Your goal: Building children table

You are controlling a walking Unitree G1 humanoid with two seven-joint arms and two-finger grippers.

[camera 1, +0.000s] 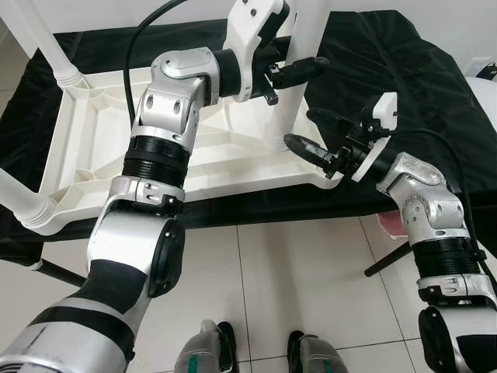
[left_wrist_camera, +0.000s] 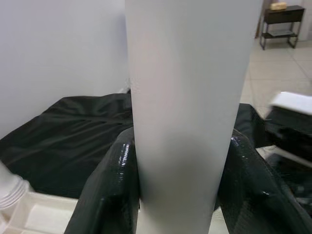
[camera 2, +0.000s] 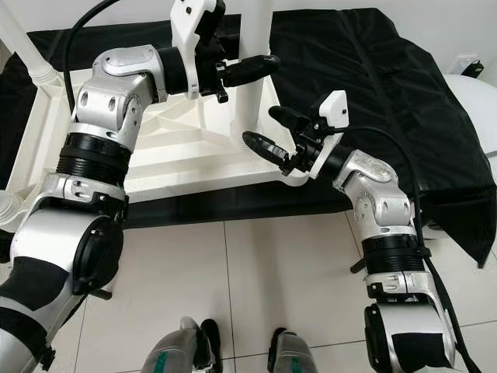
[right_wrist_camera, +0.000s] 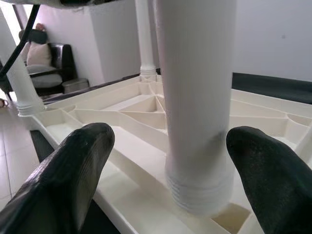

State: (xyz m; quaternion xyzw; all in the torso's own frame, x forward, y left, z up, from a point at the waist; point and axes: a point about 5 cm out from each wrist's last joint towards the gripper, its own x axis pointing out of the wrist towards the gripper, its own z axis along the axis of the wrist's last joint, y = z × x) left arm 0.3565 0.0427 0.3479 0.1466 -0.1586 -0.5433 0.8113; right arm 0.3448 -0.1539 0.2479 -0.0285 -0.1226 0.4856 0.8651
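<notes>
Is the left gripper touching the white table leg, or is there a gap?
Touching. In the left wrist view, both black fingers press against the sides of the leg, with no gap; the left gripper is clamped on it.

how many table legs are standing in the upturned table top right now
3 can be seen: one far right, one far left, one near left. A fourth is held by the left gripper, not yet set in its corner.

a home room: pale floor tiles (camera 1: 311, 272), a cushioned armchair (right_wrist_camera: 41, 66), a dark side table (left_wrist_camera: 282, 22)
</notes>
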